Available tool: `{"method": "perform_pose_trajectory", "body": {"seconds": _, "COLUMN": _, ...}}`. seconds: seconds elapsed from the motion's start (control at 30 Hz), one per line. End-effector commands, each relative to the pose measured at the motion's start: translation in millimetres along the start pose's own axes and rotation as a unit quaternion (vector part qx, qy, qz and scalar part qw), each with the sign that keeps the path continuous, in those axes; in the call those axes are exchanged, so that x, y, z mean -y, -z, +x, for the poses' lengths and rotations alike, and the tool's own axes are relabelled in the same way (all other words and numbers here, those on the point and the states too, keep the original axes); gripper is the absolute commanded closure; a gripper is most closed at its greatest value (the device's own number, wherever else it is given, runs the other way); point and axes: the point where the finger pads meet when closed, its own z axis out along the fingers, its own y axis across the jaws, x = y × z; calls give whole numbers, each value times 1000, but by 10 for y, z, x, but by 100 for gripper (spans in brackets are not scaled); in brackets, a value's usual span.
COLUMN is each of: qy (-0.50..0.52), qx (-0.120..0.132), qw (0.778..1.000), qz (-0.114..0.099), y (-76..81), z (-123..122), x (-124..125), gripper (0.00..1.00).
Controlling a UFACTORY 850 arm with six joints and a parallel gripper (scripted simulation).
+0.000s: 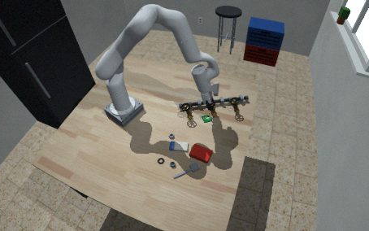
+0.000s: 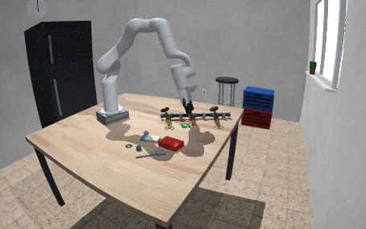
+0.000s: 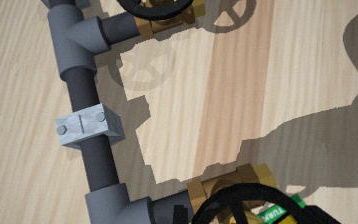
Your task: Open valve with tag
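Observation:
A dark grey pipe (image 1: 223, 100) (image 2: 203, 115) (image 3: 82, 82) lies across the far right of the table and carries three brass valves with black handwheels. A green tag (image 1: 206, 118) (image 2: 185, 126) (image 3: 275, 213) lies just in front of the middle valve (image 1: 212, 110) (image 2: 190, 117). My gripper (image 1: 210, 104) (image 2: 189, 107) stands upright over that middle valve and is shut on its handwheel (image 3: 240, 199), which fills the bottom edge of the wrist view. A neighbouring valve's handwheel (image 3: 155, 7) shows at the top edge. The left valve (image 1: 189, 115) (image 2: 166, 113) and right valve (image 1: 236, 107) (image 2: 215, 113) stand free.
A red box (image 1: 201, 153) (image 2: 171, 143), a blue and white block (image 1: 178, 146) (image 2: 151, 138), a black ring (image 1: 161, 161) (image 2: 128, 146), small nuts (image 1: 172, 164) and a grey hand tool (image 1: 187, 171) (image 2: 151, 153) lie mid-table. A grey clamp (image 3: 85, 125) holds the pipe.

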Motion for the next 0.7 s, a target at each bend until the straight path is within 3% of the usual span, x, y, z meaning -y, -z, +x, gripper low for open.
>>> {"method": "perform_pose_trajectory", "body": {"seconds": 0.0, "qy": 0, "qx": -3, "qw": 1000, "qz": 1, "y": 7, "z": 13, "x": 2, "gripper": 100}}
{"method": "perform_pose_trajectory", "body": {"seconds": 0.17, "qy": 0, "qx": -3, "qw": 1000, "qz": 1, "y": 7, "z": 13, "x": 2, "gripper": 100}}
{"method": "perform_pose_trajectory", "body": {"seconds": 0.2, "qy": 0, "qx": -3, "qw": 1000, "qz": 1, "y": 7, "z": 13, "x": 2, "gripper": 0}}
{"method": "perform_pose_trajectory", "body": {"seconds": 0.67, "qy": 0, "qx": -3, "qw": 1000, "qz": 1, "y": 7, "z": 13, "x": 2, "gripper": 0}}
